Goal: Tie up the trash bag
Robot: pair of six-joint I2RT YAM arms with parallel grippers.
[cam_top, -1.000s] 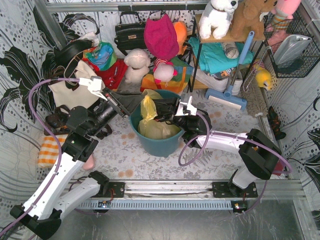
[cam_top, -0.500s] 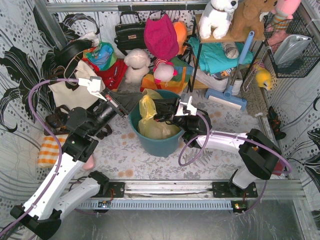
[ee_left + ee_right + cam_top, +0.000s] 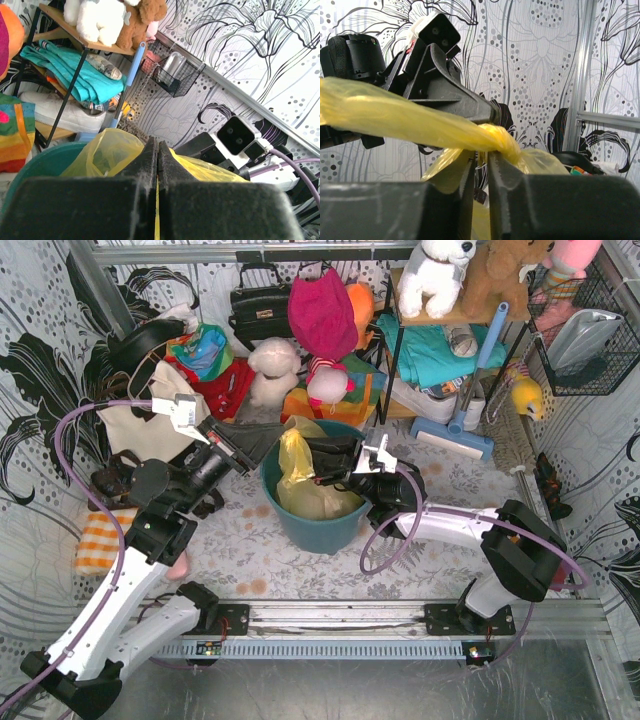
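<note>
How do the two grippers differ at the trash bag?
The left gripper has fingers pressed shut on the translucent yellow-green plastic trash bag; the right gripper has fingers slightly parted, twisted plastic across their tips. Left reaches the round teal plastic bin from its left, right from its right. Both touch the bag.

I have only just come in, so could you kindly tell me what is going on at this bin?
Two robot arms are working on tying the thin translucent yellow-green plastic trash bag, which sits in the round teal plastic bin. The left gripper is shut on a stretched, twisted strand of the bag above the bin. The right gripper meets that strand from the opposite side, jaws slightly apart at the plastic; whether it grips is unclear.
</note>
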